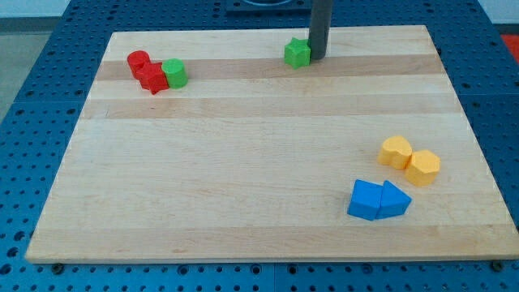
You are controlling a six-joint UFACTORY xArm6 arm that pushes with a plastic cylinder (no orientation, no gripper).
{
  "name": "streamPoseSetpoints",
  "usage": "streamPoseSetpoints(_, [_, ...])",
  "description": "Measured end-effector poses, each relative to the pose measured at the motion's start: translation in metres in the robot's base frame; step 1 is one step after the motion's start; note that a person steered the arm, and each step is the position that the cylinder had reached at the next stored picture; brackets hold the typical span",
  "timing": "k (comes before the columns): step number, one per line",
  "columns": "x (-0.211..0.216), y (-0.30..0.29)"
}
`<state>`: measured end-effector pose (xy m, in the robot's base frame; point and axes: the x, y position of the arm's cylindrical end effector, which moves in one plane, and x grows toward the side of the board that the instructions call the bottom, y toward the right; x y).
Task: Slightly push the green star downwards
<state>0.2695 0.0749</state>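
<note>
Near edge of the pale wooden desk (243,203): two blue wedge-ish blocks (378,200) at right, touching, w/ two yellow chunky blocks (410,159) just behind. Far left: red blocks (146,70) jammed against a green rounded block (174,73). The green star-shaped block (298,53) sits far-center, near the far edge. No claw on this rig, so nothing to open or close, just my tip (317,57) touching the star's right side. Imo tip needs to get behind it on the far side, centered, then a short nudge toward near, else it'll spin or slide left.
</note>
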Motion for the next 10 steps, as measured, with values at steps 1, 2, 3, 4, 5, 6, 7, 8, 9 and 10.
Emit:
streamPoseSetpoints(1, [0.016,-0.019])
streamPoseSetpoints(2, [0.036,-0.035])
streamPoseSetpoints(3, [0.051,-0.052])
streamPoseSetpoints(4, [0.061,-0.030])
streamPoseSetpoints(5, [0.058,0.007])
streamPoseSetpoints(6, [0.006,0.009])
streamPoseSetpoints(7, [-0.016,-0.032])
streamPoseSetpoints(8, [-0.012,-0.047])
streamPoseSetpoints(9, [0.000,-0.060])
streamPoseSetpoints(10, [0.022,-0.085])
